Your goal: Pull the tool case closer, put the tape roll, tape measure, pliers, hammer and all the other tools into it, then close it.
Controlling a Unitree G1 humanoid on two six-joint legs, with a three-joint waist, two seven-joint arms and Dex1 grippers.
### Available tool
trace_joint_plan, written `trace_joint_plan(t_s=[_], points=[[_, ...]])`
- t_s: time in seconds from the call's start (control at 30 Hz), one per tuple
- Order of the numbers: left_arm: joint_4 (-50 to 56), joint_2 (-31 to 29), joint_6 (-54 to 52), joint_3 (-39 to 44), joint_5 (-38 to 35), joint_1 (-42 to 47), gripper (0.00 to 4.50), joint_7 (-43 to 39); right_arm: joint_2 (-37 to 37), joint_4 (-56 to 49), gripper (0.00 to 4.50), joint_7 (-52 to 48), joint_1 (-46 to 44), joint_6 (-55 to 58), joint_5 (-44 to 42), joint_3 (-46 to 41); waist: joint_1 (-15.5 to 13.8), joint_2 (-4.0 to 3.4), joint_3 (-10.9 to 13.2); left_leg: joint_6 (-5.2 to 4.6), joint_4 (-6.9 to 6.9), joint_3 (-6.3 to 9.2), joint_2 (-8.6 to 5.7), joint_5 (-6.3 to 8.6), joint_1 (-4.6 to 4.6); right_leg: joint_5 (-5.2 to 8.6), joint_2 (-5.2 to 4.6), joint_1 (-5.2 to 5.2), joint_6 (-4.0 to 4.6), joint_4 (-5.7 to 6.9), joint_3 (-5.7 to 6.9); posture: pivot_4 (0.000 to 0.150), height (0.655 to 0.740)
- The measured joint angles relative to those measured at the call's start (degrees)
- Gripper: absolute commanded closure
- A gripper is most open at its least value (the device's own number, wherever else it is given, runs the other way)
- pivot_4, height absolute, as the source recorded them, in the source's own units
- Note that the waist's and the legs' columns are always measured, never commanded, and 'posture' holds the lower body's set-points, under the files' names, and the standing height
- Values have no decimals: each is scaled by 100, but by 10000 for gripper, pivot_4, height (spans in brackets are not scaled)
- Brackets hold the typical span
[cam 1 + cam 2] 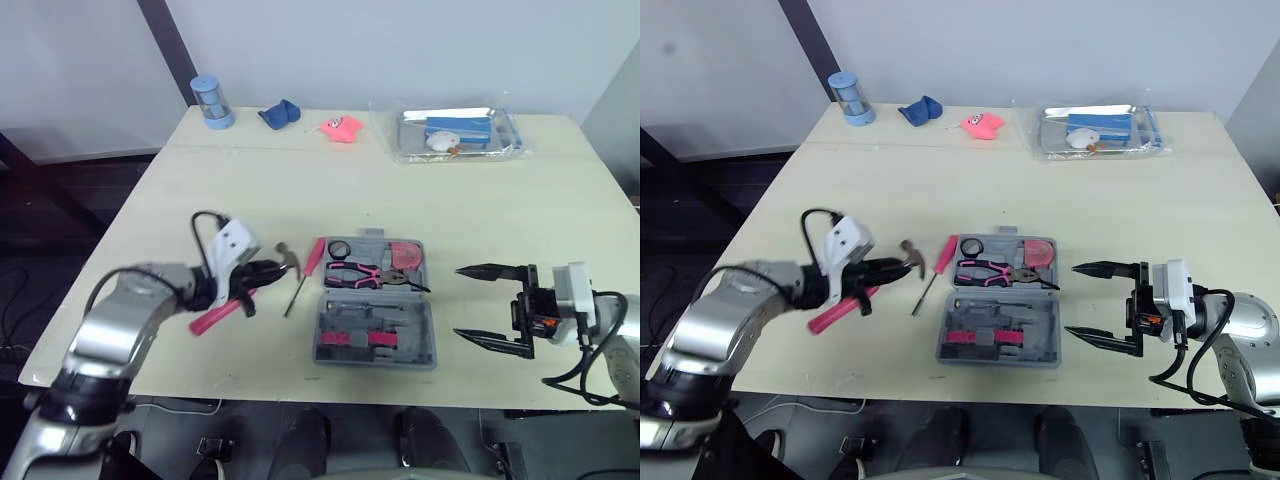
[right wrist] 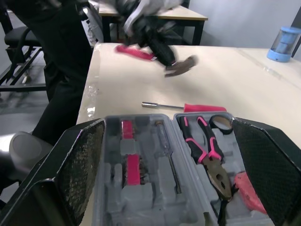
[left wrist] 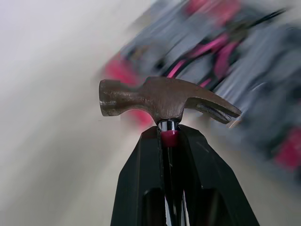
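Left of the tool case [image 1: 375, 344], my left gripper [image 1: 262, 272] is pinching the hammer [image 1: 288, 258] on its neck just below the head. The wrist camera shows both black fingers [image 3: 141, 179] pressed against the shaft, with the rusty brown head crossing above their tips. The hammer's pink handle runs back under the gripper, away from the case. I cannot tell whether it touches the table [image 1: 300, 190].

Between the hammer and the case lies a pink-handled screwdriver [image 1: 303, 272], just beside the case's left edge and flat on the table.

The case sits open with both grey halves flat. In the half farther from me I see the pink-and-black pliers [image 1: 365, 275]. The black tape roll [image 1: 338, 249] is in that half's left corner, and a red rounded piece that I take for the tape measure [image 1: 405, 257] is in its right corner. The nearer half holds small grey and pink pieces that I cannot name.

Right of the case, my right gripper [image 1: 457, 302] has its fingers spread wide, pointing at the case's right side, apart from it and holding nothing.

Well beyond the case, along the far edge of the table, stand a blue cylinder [image 1: 211, 102], a blue cloth [image 1: 280, 114], a small pink object [image 1: 342, 128] and a clear plastic tray [image 1: 505, 140].
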State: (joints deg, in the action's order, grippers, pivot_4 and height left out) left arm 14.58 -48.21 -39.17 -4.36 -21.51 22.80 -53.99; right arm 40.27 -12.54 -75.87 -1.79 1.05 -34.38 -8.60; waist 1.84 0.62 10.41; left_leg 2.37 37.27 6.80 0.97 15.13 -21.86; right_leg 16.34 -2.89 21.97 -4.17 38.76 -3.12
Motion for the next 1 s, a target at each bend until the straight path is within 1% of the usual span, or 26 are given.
trace_joint_plan(t_s=[0.17,0.23,0.33,0.4,0.5,0.53,0.67,0.83,1.0], points=[[-61,298,-18,-823,73,650,44939,-459,4,3,0,39,208,-36,1,-193,73,0,1,0,-4,-1,2,0,2,1,3,1,-1,3,-3,1500,7400],[-179,547,-41,-1238,189,980,44939,-616,11,-6,0,54,363,-50,4,-298,47,0,2,-1,1,1,1,0,0,1,4,1,-1,5,-1,1500,7400],[-319,755,25,-1805,451,1277,44939,-827,45,-14,0,95,500,-70,5,-405,55,0,2,-1,3,-1,0,0,1,1,3,0,-2,5,-4,1500,7400],[-454,834,90,-1972,586,1343,44939,-875,45,-18,0,119,543,-98,4,-444,70,-1,2,-1,2,-1,0,0,4,2,5,0,-2,8,-5,1500,7400],[-868,1195,160,-2308,814,1622,44939,-1043,47,-64,0,173,619,-135,10,-524,43,-1,2,-1,5,1,0,0,0,1,5,0,-2,7,-3,1500,7400],[-874,1211,164,-2326,821,1635,44939,-1053,47,-72,0,176,619,-136,10,-524,39,0,2,-1,7,0,0,0,-1,2,5,0,-2,7,-3,1500,7400],[-1212,1779,236,-2774,1199,2038,44939,-1088,37,-145,0,255,773,-221,53,-559,16,1,3,2,8,2,-6,-2,-5,5,1,-1,-8,2,-4,1500,7400],[-1453,1982,258,-3041,1433,2114,44939,-1205,22,-263,0,337,1040,-283,84,-594,58,0,3,0,5,3,-5,-1,2,6,2,-1,-8,9,-5,1500,7400],[-1973,2267,358,-3376,1822,2427,44939,-1292,14,-275,0,384,1317,-394,96,-666,35,0,3,-1,11,2,-9,-1,0,6,0,-7,-9,7,-5,1500,7400]])
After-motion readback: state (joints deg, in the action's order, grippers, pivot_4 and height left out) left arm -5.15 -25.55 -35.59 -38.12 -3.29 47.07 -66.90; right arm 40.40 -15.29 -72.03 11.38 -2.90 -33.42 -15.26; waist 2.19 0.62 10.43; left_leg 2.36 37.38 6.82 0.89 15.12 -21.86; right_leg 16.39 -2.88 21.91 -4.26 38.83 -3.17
